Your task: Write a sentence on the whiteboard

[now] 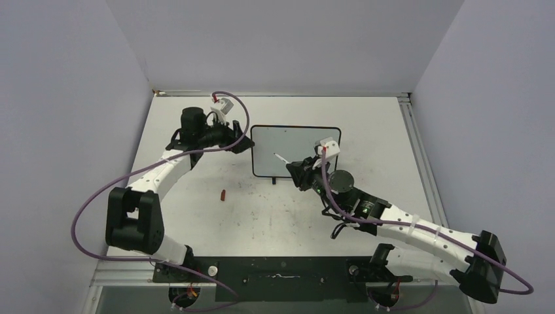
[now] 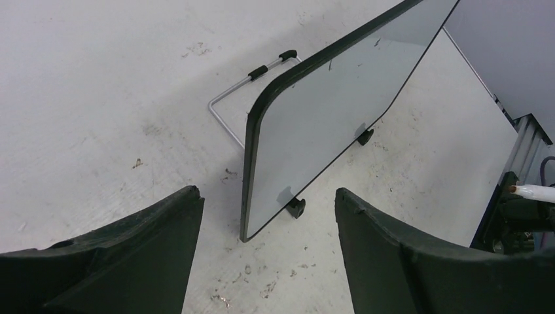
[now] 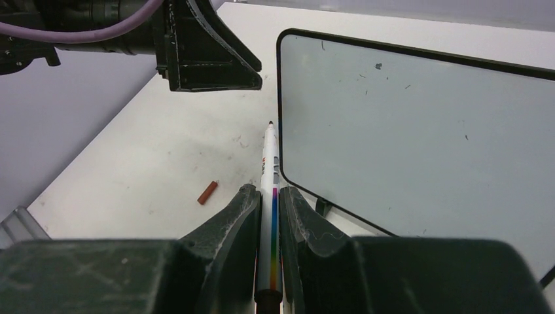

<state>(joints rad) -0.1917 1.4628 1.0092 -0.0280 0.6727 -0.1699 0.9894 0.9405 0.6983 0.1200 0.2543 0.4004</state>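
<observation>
The whiteboard point(image 1: 298, 140) stands upright on the table, black-framed, on small black feet. Its face is blank apart from a few small specks; no red sentence shows. My right gripper point(image 1: 298, 171) is shut on a white marker point(image 3: 269, 170) with a rainbow stripe. The marker's tip points at the board's lower left part, still well away from the face point(image 3: 419, 131). My left gripper point(image 1: 243, 140) is open and empty at the board's left edge. In the left wrist view, that edge point(image 2: 252, 163) stands just ahead of the gap between my left fingers point(image 2: 163, 235), apart from them.
A small red marker cap point(image 1: 223, 194) lies on the table left of the board's front; it also shows in the right wrist view point(image 3: 207, 192). A wire stand point(image 2: 226, 111) props the board from behind. Grey walls close the table on three sides.
</observation>
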